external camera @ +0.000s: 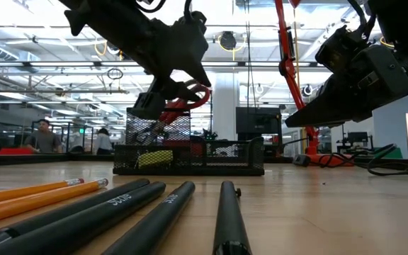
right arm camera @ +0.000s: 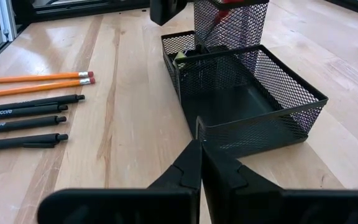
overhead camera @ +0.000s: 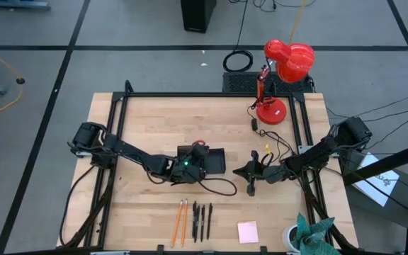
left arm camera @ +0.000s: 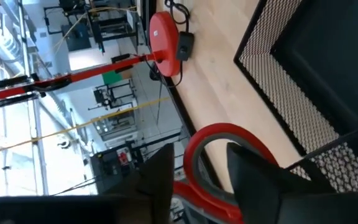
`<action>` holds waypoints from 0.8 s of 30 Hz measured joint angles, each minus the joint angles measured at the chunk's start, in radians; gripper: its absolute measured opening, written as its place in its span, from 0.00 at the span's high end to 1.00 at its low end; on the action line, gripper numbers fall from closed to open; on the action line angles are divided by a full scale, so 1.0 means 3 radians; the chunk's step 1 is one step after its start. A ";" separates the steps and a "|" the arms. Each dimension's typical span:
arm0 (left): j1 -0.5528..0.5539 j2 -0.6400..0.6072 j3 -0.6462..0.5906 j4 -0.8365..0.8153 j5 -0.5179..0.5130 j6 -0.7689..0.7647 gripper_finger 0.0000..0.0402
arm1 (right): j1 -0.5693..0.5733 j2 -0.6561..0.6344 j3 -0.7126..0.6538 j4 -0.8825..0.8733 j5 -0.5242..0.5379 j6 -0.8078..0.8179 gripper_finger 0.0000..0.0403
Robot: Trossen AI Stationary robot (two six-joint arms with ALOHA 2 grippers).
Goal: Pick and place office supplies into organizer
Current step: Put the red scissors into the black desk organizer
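1. Two dark arms reach in over the wooden table [overhead camera: 154,120], one from each side, and their pincers end up near each other at mid-table.
2. Red desk lamp [overhead camera: 282,71] – stands at the far edge of the table, well beyond the right pincer.
3. Organizer [overhead camera: 217,164] – a black mesh tray with a taller cup section. It sits directly under the left pincer and just in front of the right one, which looks into its open low compartment.
4. Left pincer [overhead camera: 192,163] hangs over the cup section, fingers [left arm camera: 253,177] apart. One finger sits inside the loop of a scissor handle and the other outside it.
5. Right pincer [right arm camera: 201,162] – fingers pressed together, holding nothing, low beside the organizer.
6. Red-handled scissors [left arm camera: 229,134] stand in the mesh cup, handles uppermost at the left pincer's tips.
7. Four black pens [overhead camera: 202,221] lie side by side on the table's near part, well away from both pincers.
8. Two orange pencils [overhead camera: 180,221] lie just beside the pens, on the left pincer's side.
9. Pink sticky-note pad [overhead camera: 247,231] lies flat on the pens' other side, on the near side of the right pincer and well apart from it.
10. Tiny yellow block [external camera: 154,157] lies inside the organizer, below the left pincer.
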 joint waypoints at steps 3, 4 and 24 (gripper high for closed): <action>-0.0013 0.0001 0.0000 0.0057 -0.0085 0.0091 0.55 | 0.0000 0.0000 0.0001 0.0000 0.0000 0.0000 0.99; -0.0019 0.0002 0.0000 0.0074 -0.0111 0.0124 0.54 | 0.0000 0.0000 0.0000 0.0000 0.0000 0.0000 0.99; -0.0267 -0.0066 0.0053 0.0443 -0.0597 0.0569 0.50 | 0.0000 0.0000 0.0000 0.0008 0.0000 0.0009 0.99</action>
